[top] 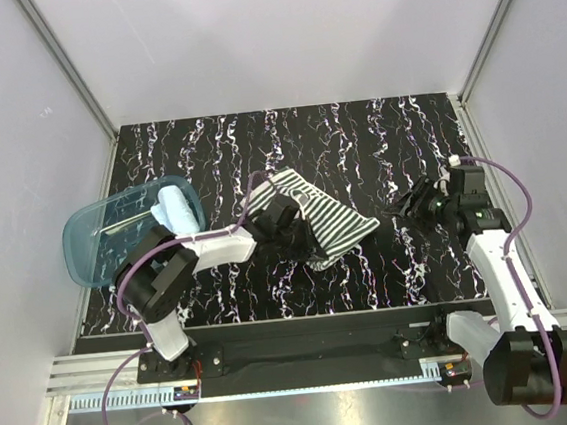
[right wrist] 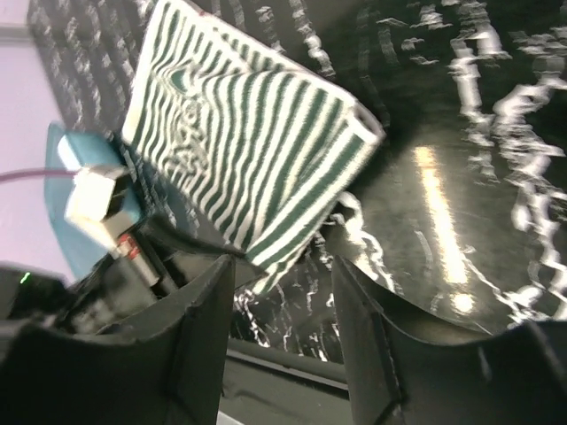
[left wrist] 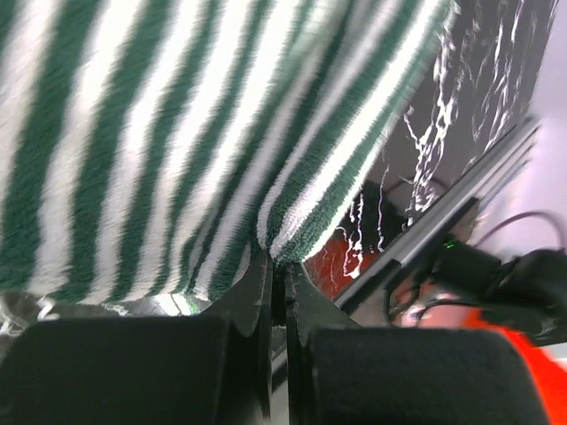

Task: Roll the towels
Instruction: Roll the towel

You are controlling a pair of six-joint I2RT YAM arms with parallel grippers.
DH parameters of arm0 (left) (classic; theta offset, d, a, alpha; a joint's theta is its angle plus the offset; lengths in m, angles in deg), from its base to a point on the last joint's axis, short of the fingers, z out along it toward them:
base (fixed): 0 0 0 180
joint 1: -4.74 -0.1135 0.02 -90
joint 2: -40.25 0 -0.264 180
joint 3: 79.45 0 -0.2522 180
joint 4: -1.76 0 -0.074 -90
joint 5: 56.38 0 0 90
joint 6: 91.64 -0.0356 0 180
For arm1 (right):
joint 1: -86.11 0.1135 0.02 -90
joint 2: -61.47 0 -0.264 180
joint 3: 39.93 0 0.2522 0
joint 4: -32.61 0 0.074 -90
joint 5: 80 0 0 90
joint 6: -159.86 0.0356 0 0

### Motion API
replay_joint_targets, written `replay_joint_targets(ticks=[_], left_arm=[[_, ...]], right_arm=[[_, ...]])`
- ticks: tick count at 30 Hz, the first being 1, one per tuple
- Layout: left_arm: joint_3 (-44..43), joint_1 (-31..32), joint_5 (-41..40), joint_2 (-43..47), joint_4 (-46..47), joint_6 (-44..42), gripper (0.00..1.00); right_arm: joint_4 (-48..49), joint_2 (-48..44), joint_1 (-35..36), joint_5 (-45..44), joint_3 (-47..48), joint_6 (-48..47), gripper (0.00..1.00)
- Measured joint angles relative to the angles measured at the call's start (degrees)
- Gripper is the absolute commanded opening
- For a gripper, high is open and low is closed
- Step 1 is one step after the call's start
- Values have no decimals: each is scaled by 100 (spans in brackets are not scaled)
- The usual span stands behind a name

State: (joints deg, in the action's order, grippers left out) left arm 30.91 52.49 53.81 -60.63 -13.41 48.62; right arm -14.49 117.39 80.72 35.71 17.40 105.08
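- The left gripper (left wrist: pixel 279 266) has its fingers pressed together on an edge of the striped towel (top: pixel 332 220); that towel is near the middle of the table (top: pixel 376 128)
- The right gripper (right wrist: pixel 283 274) is at 3 o'clock from that towel; its fingers are apart, holding nothing
- The blue towel (top: pixel 172 205) sits in the blue tub (top: pixel 97 253), at 9 o'clock from the striped towel

1 towel (top: pixel 331 224) at centre of table (top: pixel 376 128), 2nd towel (top: pixel 173 207) left, in tub (top: pixel 89 253)
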Motion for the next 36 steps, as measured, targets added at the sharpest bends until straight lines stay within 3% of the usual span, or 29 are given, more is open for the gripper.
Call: replay_joint_targets(ticks=[6,10,14,36], left_arm=[[793,-415,374,2,568,1071,0],[1150,-584,601,2,1106,1650,0],[1421,-680,752,2,1547,2092,0],[1482,-905,1263,-319,2024,2673,0]], right_arm=[[1086,157,798,361,-402,389,50],[1996,741,1169,619,-737,697,34],[2826,1364,1296,811,-981,929,26],[5482,3298,1600,1152,-1370,1274,21]])
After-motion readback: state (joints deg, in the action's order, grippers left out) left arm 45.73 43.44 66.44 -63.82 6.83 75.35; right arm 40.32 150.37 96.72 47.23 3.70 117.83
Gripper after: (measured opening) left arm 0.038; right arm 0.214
